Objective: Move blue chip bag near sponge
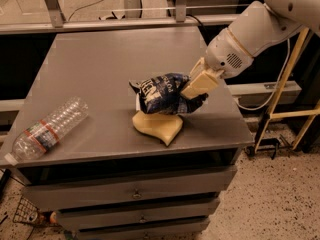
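Observation:
The blue chip bag (162,94) is dark navy and crinkly with white lettering. My gripper (192,93) is shut on its right end and holds it just over the sponge (159,125), so the bag covers the sponge's far part. The sponge is pale yellow and lies on the grey table (100,64) near the front edge. My white arm (250,34) reaches in from the upper right.
A clear plastic water bottle (47,129) lies on its side at the table's front left corner. Drawers (135,194) sit below the tabletop. A yellow metal frame (295,74) stands to the right, and a rail runs behind the table.

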You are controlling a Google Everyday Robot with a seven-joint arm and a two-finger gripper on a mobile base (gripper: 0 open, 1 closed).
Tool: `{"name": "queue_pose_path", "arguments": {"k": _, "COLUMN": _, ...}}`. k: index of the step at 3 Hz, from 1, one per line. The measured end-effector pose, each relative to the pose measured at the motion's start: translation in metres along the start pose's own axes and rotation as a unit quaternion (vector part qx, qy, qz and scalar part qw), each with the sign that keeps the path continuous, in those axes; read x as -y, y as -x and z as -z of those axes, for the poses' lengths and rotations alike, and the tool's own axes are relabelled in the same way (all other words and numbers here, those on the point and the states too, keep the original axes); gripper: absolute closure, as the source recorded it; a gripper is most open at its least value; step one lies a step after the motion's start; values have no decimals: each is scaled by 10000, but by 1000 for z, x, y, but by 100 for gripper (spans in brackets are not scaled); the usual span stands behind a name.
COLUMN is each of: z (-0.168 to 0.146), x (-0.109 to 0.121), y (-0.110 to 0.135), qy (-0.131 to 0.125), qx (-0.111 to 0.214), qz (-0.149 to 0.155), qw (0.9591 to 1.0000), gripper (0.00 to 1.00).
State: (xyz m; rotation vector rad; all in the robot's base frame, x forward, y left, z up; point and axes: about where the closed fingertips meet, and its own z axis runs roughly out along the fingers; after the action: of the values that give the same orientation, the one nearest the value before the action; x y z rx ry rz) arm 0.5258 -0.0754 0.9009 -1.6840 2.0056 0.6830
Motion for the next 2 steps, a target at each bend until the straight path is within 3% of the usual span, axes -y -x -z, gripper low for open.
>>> {"name": "queue_pose_path", "arguments": {"k": 2, "z": -3, "x": 0, "y": 2, "qy": 12, "qx": 7, "qz": 16, "qw": 10000, "gripper": 59}}
